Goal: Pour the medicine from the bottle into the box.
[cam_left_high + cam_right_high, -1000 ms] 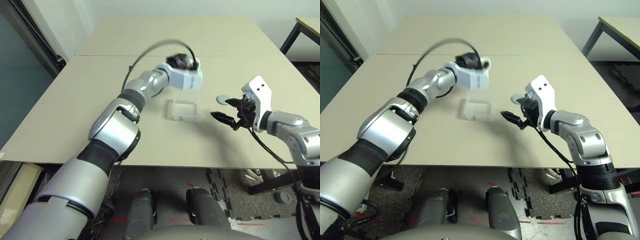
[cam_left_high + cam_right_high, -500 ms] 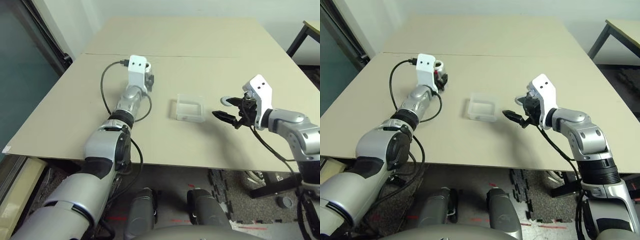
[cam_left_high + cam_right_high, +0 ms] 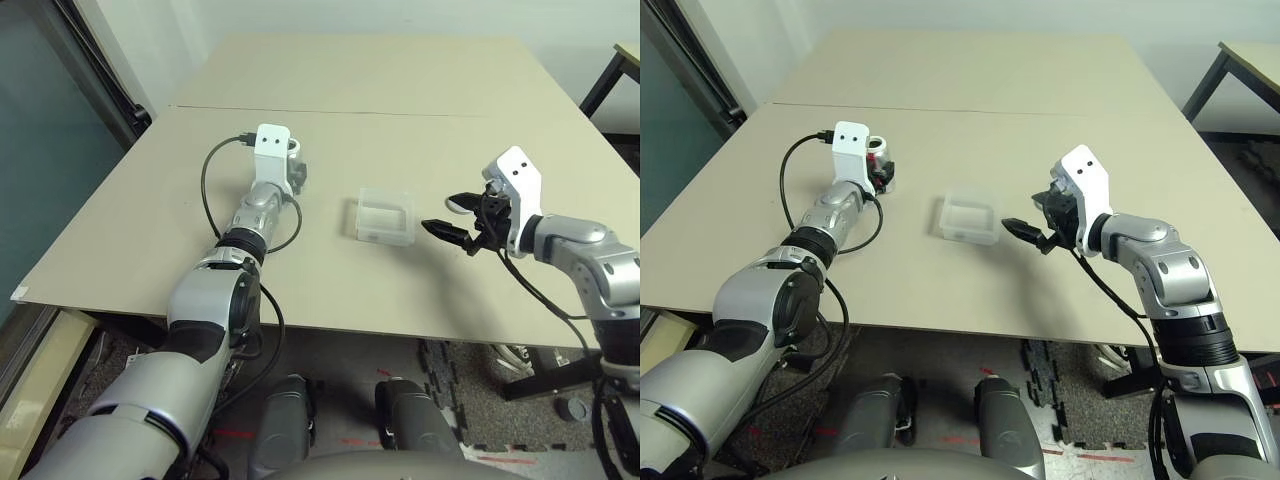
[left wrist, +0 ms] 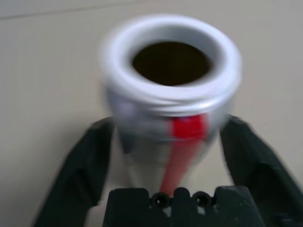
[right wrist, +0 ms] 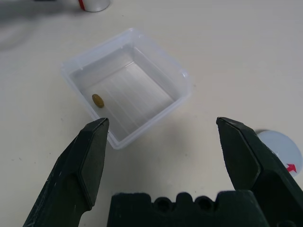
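Bottle [image 4: 147, 123] stands upright, long axis vertical, between the left gripper's [image 4: 169, 120] wide-parted fingers, apparently ungripped; backing straight off should clear it. Rightward lies the box [image 5: 135, 94], a pill [image 5: 98, 100] inside, nearer the empty, wide-open right gripper [image 5: 163, 120].

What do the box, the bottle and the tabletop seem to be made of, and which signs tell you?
Box: clear, smooth plastic, probably; the table shows through it.
Bottle: perhaps metal or silvery plastic; its side looks silver-grey with a sheen.
Tabletop: possibly laminated board; beige, matt and even, with a straight seam.
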Action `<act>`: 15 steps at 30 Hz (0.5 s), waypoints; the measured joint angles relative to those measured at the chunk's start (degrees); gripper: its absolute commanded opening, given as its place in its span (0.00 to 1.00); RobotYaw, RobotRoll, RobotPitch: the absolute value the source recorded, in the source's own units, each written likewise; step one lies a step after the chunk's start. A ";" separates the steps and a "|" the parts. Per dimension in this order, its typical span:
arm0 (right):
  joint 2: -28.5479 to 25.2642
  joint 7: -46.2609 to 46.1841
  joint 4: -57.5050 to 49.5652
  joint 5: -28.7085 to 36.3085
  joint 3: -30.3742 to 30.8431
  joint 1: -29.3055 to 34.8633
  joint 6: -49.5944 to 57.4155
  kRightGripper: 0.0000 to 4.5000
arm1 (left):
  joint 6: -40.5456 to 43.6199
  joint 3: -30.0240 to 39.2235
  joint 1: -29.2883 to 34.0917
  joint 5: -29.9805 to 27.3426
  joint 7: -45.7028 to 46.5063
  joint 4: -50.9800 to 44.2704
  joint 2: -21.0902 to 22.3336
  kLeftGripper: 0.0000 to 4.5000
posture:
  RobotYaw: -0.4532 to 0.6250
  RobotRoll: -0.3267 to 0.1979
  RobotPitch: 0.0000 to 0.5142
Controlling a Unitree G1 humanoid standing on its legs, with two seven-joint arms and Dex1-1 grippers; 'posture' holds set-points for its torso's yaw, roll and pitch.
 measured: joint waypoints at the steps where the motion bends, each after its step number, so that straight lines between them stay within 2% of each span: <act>1: 0.00 -0.08 -0.01 0.00 0.00 0.00 0.06 1.00 | 0.01 -0.18 0.11 0.07 -0.08 0.01 0.00 0.99 | 0.32 0.62 0.18; 15: 0.31 -0.27 -0.02 0.01 0.00 0.00 0.36 1.00 | -1.00 -1.47 0.24 0.14 -0.29 -0.27 0.01 0.99 | 0.34 0.62 0.19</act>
